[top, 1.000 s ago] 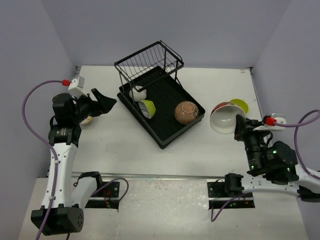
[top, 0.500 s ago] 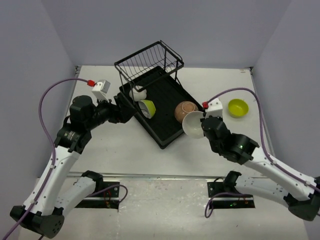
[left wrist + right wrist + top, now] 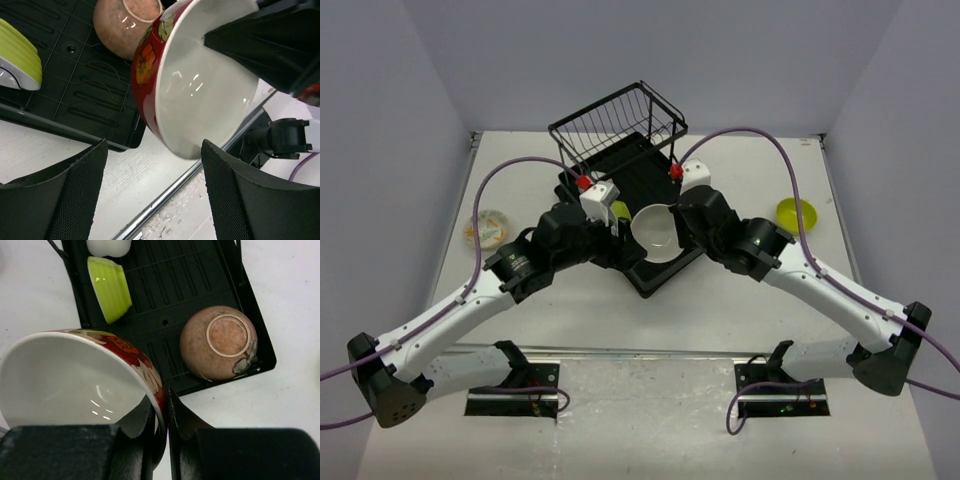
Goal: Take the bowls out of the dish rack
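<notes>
My right gripper [image 3: 672, 222] is shut on the rim of a red flowered bowl with a white inside [image 3: 654, 229], held tilted above the near corner of the black dish rack [image 3: 605, 150]. In the right wrist view the gripper [image 3: 162, 410] pinches the bowl's wall [image 3: 70, 380]. My left gripper [image 3: 620, 250] is open just beside this bowl; in its wrist view the gripper [image 3: 155, 200] sits below the bowl [image 3: 200, 85] without touching it. In the rack [image 3: 190, 280] lie an upturned tan bowl [image 3: 217, 342], a lime-green bowl [image 3: 110, 287] and a white bowl [image 3: 107, 246].
A second lime-green bowl [image 3: 796, 212] stands on the table at the right. A white bowl with an orange pattern [image 3: 488, 227] stands on the table at the left. The raised wire basket [image 3: 618, 120] is at the rack's far end. The table's metal front edge [image 3: 165, 195] runs well in front of the left gripper.
My right arm has swung left, carrying the red flowered bowl from the right of the table to above the rack's near corner. My left arm has moved right, to the bowl.
</notes>
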Controlling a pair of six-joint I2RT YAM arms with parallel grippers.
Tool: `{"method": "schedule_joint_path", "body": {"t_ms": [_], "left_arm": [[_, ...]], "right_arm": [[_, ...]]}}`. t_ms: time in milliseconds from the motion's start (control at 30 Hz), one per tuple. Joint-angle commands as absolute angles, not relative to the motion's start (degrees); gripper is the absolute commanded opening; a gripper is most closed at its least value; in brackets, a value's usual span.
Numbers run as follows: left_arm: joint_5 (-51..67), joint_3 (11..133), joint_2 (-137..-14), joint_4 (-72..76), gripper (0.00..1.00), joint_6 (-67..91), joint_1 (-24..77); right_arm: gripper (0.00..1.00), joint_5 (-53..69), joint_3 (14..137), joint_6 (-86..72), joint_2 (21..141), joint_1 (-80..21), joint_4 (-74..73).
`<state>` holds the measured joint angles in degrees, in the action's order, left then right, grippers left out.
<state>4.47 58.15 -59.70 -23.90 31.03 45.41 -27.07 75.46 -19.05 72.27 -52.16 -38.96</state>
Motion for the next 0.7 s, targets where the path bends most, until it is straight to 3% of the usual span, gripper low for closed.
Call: {"method": "schedule_joint_path", "body": {"t_ms": [0, 233, 333, 467, 667], "left_arm": [[-1.5, 60.2, -60.1, -19.3, 0.75, 32.3, 46.2], [-1.5, 59.7, -63.2, -16.3, 0.74, 33.5, 46.5], [-2.0, 59.6, -64.8, -14.4, 0.68, 34.0, 46.5], [-4.1, 59.7, -65.9, -13.8, 0.48, 34.5, 46.9], [-7.1, 59.3, -65.7, -13.5, 0.28, 34.9, 47.2]], "right_arm": [[0.0, -24.0, 82.3, -20.0, 73.4, -52.1, -38.3], [0.0, -20.3, 85.0, -20.5, 74.4, -52.2, -40.0], [0.0, -19.6, 85.2, -21.0, 74.3, -52.6, -40.7], [0.0, -19.9, 86.3, -21.1, 74.4, -54.0, -42.3], [0.0, -19.3, 88.3, -21.3, 75.0, -55.5, -44.5]]}}
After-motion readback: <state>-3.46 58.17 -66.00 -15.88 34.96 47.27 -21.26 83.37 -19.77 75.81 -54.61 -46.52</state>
